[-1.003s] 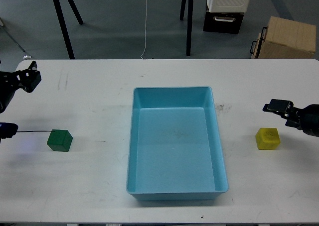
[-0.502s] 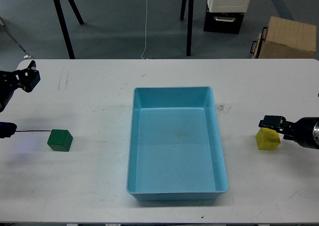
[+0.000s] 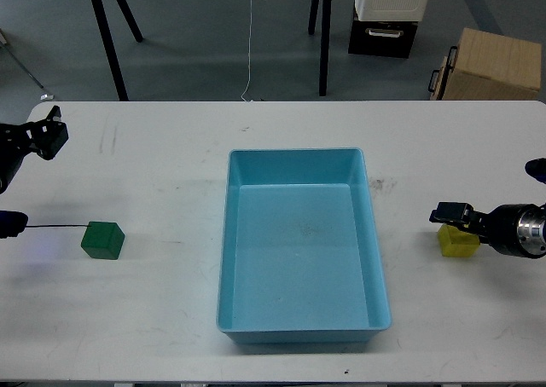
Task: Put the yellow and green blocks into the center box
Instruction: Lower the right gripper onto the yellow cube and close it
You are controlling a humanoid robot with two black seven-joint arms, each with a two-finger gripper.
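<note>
Blue box [image 3: 301,247] is lying mid-counter, long axis running away from the robot, open top facing up. Green block [image 3: 102,239] is sitting well to its left, yellow block [image 3: 458,240] to its right, bare counter between. Right claw [image 3: 452,214] is overlapping the yellow block's top; cannot tell its gap. Left claw [image 3: 47,135] is hanging at the far left edge, gap unclear.

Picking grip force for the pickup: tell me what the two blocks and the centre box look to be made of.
Small green cube block: matte, opaque, crisp edges; painted wood or foam, can't tell which.
Small yellow cube block: duller, slightly rounded edges, possibly foam; partly hidden behind the right end effector.
Light blue rectangular box: smooth moulded plastic, soft sheen, rounded rim.
</note>
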